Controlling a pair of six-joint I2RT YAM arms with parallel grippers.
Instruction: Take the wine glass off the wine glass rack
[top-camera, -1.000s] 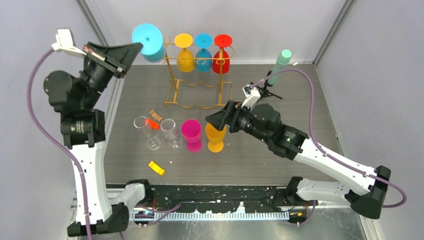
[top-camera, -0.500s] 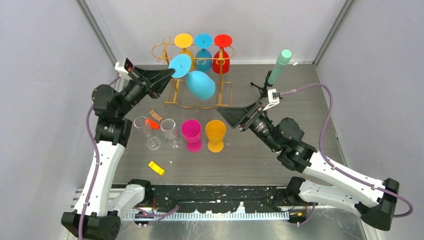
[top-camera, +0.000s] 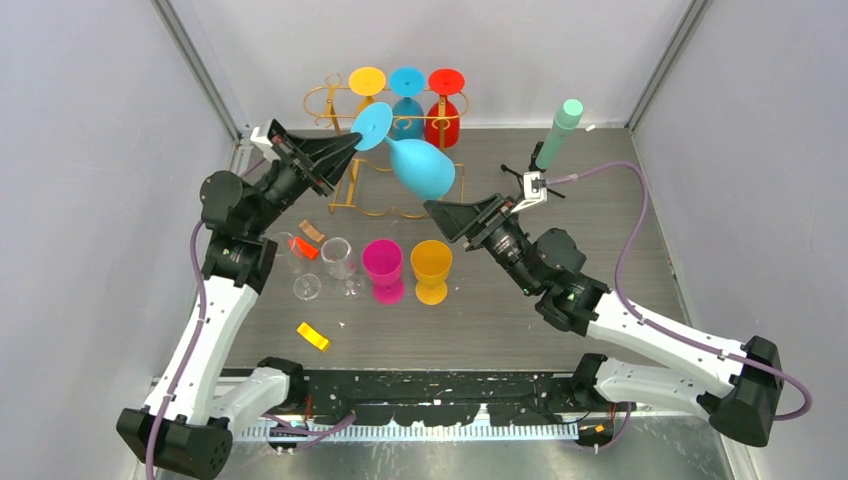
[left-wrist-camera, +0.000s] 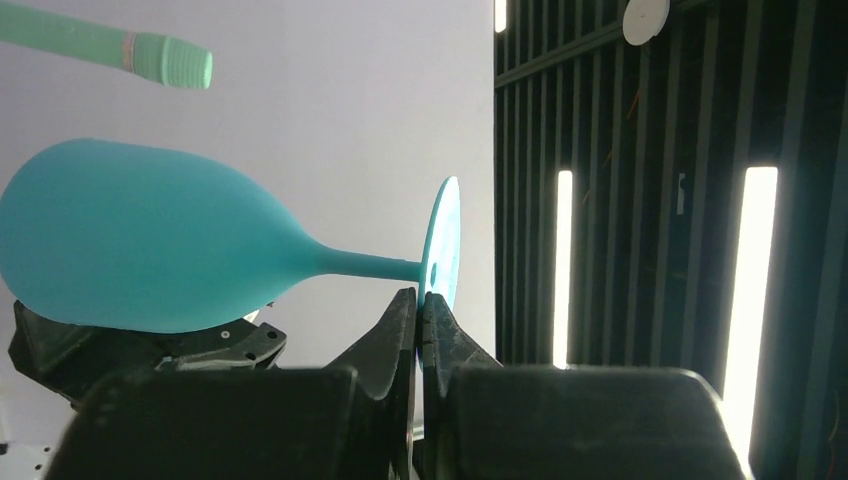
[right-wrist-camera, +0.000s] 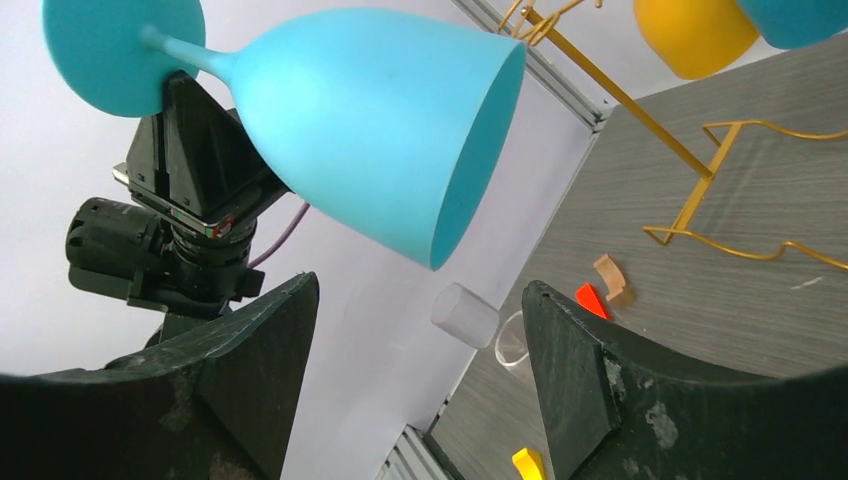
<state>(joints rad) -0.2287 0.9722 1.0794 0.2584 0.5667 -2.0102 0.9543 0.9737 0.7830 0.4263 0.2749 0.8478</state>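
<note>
While left gripper (top-camera: 352, 145) pinches blue wine glass (top-camera: 422, 168) foot | right gripper (top-camera: 435, 210) agape | grey tabletop (top-camera: 480, 320), pale walls (top-camera: 520, 50)

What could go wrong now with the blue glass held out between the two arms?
1. The left gripper pinches only the rim of the blue glass's foot, while the bowl sticks out sideways. The glass could swivel in that grip or slip free.
2. The right gripper is open, close to the bowl. A misjudged approach might knock the glass before it gets a grip.
3. If dropped, the glass could strike the rack nearby.
</note>
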